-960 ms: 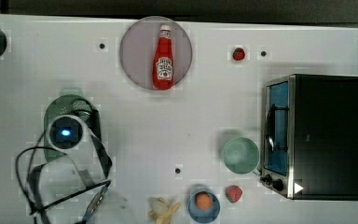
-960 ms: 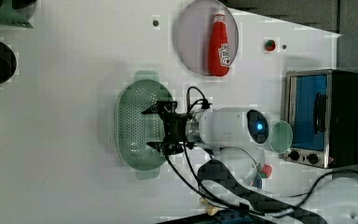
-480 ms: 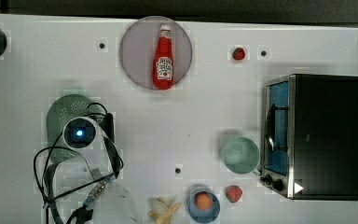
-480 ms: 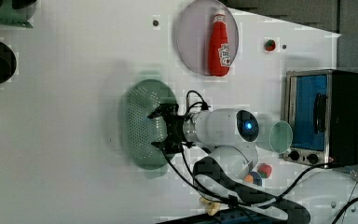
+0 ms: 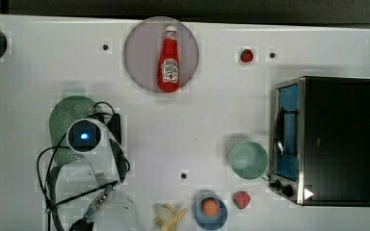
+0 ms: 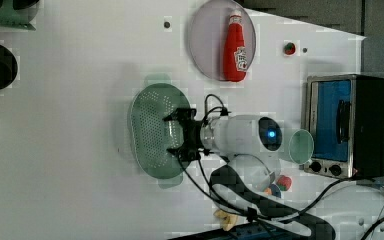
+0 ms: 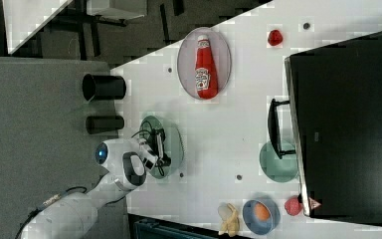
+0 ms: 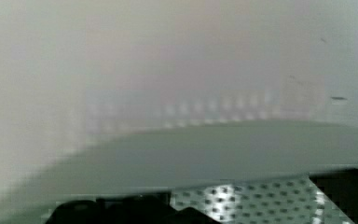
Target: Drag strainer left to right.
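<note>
Top view: bare surface (image 5: 192,125) runs from strainer (image 5: 65,113) rightward to green bowl (image 5: 248,160) and toaster oven (image 5: 325,139); ketchup plate (image 5: 139,53) above, banana (image 5: 169,215) below.

Pale mint-green oblong plastic strainer (image 6: 152,131), matt, pierced all over with small holes. Smooth round mint-green plastic bowl (image 5: 248,160), slight sheen. Glossy red plastic ketchup bottle (image 5: 169,61) with a paper-like label, lying on a smooth grey round plate (image 5: 139,53). Toaster oven (image 5: 335,139) with matt black metal casing, brushed silvery front frame, shiny blue-tinted glass door. Matt white smooth table top (image 5: 212,110). Glossy white plastic arm shell (image 6: 240,135); matt black gripper (image 6: 171,133).
</note>
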